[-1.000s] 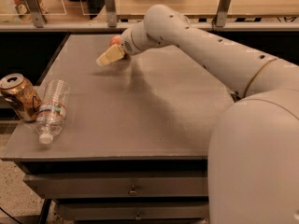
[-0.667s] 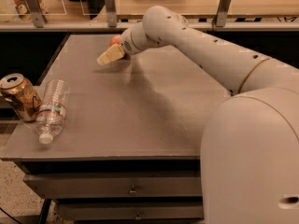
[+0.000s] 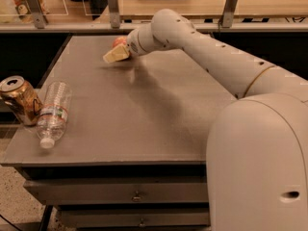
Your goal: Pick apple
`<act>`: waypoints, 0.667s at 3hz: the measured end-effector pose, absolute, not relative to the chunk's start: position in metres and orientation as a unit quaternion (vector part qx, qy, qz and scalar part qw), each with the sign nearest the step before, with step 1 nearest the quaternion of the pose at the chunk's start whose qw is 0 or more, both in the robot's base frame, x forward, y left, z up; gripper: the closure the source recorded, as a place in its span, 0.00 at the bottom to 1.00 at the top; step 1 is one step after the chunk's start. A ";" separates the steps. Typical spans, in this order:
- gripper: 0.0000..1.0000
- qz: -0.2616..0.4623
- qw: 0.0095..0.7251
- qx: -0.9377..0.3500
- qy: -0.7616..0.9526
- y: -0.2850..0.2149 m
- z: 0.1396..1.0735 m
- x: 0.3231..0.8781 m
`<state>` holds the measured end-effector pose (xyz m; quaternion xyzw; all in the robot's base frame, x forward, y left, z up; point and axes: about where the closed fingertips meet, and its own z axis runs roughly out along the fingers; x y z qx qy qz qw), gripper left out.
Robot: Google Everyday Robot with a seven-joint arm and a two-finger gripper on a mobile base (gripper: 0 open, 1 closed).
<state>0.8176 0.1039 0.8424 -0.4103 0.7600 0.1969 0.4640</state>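
The apple [image 3: 118, 42] is a small orange-red round fruit at the far middle of the grey table [image 3: 144, 124]. Only its top shows, above and behind my gripper. My gripper [image 3: 114, 56] is cream-coloured, at the end of the white arm [image 3: 207, 57] that reaches in from the right. It sits right in front of the apple, low over the table. I cannot tell whether it touches or holds the apple.
A gold-brown dented can [image 3: 20, 99] and a clear plastic bottle [image 3: 52, 113] lying on its side are at the table's left edge. A rail with posts [image 3: 113, 6] runs behind the table. My white base [image 3: 260, 167] fills the right foreground.
The gripper stays at the same spot by the apple. The arm's near part has shifted slightly. The can and the bottle have not moved.
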 end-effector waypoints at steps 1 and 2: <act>0.42 0.202 0.471 -0.412 0.754 0.104 0.850 0.819; 0.65 0.199 0.477 -0.432 0.739 0.109 0.856 0.815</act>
